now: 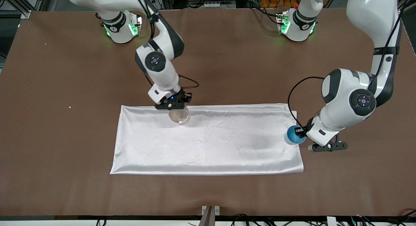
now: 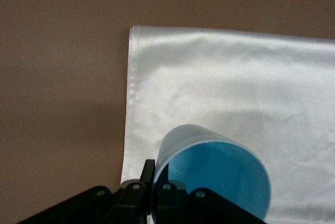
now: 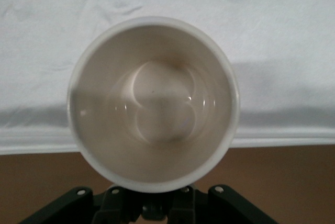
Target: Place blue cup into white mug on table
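The blue cup (image 1: pixel 293 135) hangs tilted over the end of the white cloth nearest the left arm. My left gripper (image 1: pixel 301 133) is shut on its rim. In the left wrist view, one finger (image 2: pixel 148 174) is outside the blue cup (image 2: pixel 214 174) and the other is inside. The white mug (image 1: pixel 179 116) is at the cloth's edge farthest from the front camera. My right gripper (image 1: pixel 173 106) is shut at its side. The right wrist view looks down into the mug's empty cream inside (image 3: pixel 153 103). The right gripper (image 3: pixel 153 205) hides the black handle. I cannot tell whether the mug rests on the cloth.
A white satin cloth (image 1: pixel 211 141) lies across the middle of the brown table (image 1: pixel 65 154). It also shows in the left wrist view (image 2: pixel 225 77) and the right wrist view (image 3: pixel 272 20). Both arm bases stand along the table's edge farthest from the front camera.
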You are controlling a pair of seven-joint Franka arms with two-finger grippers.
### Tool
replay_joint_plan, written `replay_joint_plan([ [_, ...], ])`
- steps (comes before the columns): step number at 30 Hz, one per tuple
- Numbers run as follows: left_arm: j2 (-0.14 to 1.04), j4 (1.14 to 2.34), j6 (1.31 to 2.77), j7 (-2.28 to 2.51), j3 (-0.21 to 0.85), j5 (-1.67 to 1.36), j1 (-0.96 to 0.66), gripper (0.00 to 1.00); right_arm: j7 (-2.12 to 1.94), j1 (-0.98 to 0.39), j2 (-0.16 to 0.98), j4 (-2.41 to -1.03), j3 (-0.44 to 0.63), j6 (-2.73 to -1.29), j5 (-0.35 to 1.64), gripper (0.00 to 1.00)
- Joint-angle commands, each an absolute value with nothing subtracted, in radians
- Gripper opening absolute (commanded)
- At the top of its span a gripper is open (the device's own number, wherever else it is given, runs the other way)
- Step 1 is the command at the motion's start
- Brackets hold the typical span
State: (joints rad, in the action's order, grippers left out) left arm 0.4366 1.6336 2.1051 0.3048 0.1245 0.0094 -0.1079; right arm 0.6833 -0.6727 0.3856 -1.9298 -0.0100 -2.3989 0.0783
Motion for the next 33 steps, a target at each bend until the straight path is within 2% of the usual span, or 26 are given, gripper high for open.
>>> replay_joint_plan([
  [1, 0.371, 1.663, 2.023, 0.356, 0.14, 0.0, -0.112, 0.0, 0.804, -0.765, 0.359, -1.951, -0.002, -2.407, 0.097, 0.0],
  [8, 0.307, 1.692, 1.994, 0.367, 0.147, 0.0, -0.114, 0.0, 0.913, -0.882, 0.336, -1.996, 0.0, -2.469, 0.092, 0.0],
  [15, 0.29, 1.707, 1.994, 0.471, 0.25, 0.0, -0.112, 0.0, 0.95, -0.979, 0.331, -2.071, 0.006, -2.546, 0.077, 0.0],
  [23, 0.301, 1.706, 2.0, 0.54, 0.356, 0.0, -0.12, 0.0, 1.017, -1.012, 0.333, -2.111, 0.005, -2.545, -0.018, 0.0],
  [33, 0.325, 1.703, 2.022, 0.653, 0.365, 0.005, -0.198, 0.0, 1.115, -1.058, 0.345, -2.12, 0.002, -2.545, -0.061, 0.0],
])
